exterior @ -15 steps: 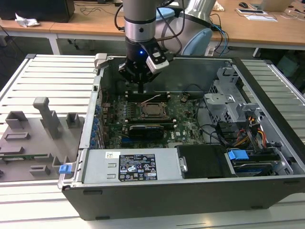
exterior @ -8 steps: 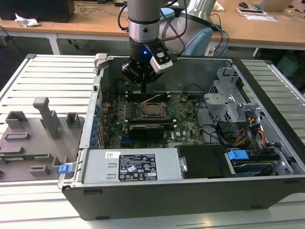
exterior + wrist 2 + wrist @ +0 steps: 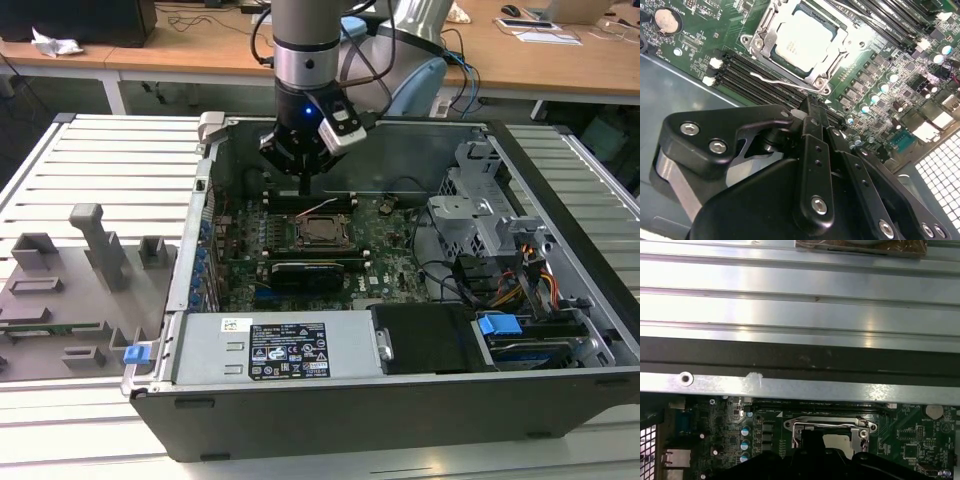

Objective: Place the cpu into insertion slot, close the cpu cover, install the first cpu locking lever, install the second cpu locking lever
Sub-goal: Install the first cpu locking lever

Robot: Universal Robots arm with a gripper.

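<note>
Two black jaws of the gripper (image 3: 812,105) stand pressed together with nothing between them, their tip near the thin silver wire locking lever (image 3: 771,80); the flat square silver-grey cpu (image 3: 802,40) lies seated on the green motherboard (image 3: 695,30), the silvery windowed cpu cover (image 3: 764,40) down around it. The lever step seems in hand; doing it well means bearing on the wire's bent end alone, clear of chip and black memory slots (image 3: 737,67).

arm (image 3: 305,40): silver-grey, black collar | wrist (image 3: 308,112): blue light | jaws: black, silver screws
</note>
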